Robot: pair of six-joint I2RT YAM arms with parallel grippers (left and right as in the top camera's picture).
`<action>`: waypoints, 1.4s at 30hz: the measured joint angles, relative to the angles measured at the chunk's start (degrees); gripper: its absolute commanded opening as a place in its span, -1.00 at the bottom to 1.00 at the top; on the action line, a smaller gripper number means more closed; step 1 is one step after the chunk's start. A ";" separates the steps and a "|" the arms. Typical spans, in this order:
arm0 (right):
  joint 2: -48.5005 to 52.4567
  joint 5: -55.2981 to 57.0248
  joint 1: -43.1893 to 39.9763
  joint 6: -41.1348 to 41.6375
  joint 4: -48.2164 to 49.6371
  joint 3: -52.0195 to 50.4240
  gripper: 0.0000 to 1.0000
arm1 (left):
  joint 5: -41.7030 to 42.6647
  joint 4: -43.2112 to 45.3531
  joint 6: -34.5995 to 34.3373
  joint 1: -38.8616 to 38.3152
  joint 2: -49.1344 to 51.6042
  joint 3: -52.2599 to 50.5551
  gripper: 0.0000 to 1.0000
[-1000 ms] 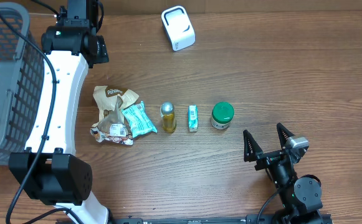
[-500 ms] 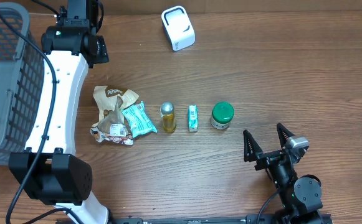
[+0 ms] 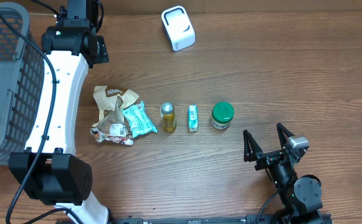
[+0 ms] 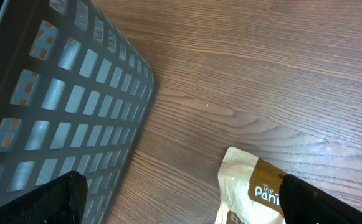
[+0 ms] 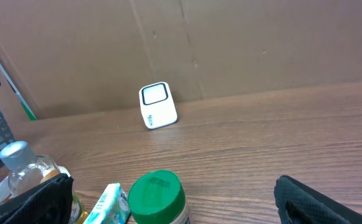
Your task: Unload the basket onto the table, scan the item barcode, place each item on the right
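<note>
Gaping near the green-lidded jar: right gripper

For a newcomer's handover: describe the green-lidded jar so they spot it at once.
On the wooden table, a short row of small items crosses the middle. The jar stands at its right end, next to a slim teal box. It alone has a round dark-green lid; farther left are a yellow bottle and crumpled packets.
</note>
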 measured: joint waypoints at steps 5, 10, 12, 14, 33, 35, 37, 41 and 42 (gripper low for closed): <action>0.00 0.59 0.00 -0.04 0.07 0.00 1.00 | 0.00 0.00 0.00 0.00 0.00 0.00 0.99; 0.00 1.14 0.00 -0.04 0.04 0.00 1.00 | 0.00 0.00 0.00 0.00 0.00 0.00 0.99; 0.00 1.14 0.00 -0.04 0.07 0.00 1.00 | 0.00 0.00 0.00 0.00 0.00 0.00 0.99; 0.00 1.16 0.00 -0.04 0.07 0.00 1.00 | 0.00 0.00 0.00 0.00 0.00 0.00 0.99; 0.00 1.16 0.00 -0.04 0.04 0.00 1.00 | 0.00 0.00 0.00 0.00 0.00 0.00 0.99; 0.00 1.16 0.00 -0.04 0.04 0.00 1.00 | 0.00 0.00 0.00 0.00 0.00 0.00 0.99; 0.00 1.18 0.00 -0.04 0.04 0.00 1.00 | 0.00 0.00 0.00 0.00 0.00 0.00 0.99; 0.00 1.16 0.00 -0.04 0.07 0.00 1.00 | 0.00 0.00 0.00 0.00 0.00 0.00 0.99; 0.00 1.16 0.00 -0.02 0.04 0.00 1.00 | 0.00 0.00 0.00 0.00 0.00 0.00 0.99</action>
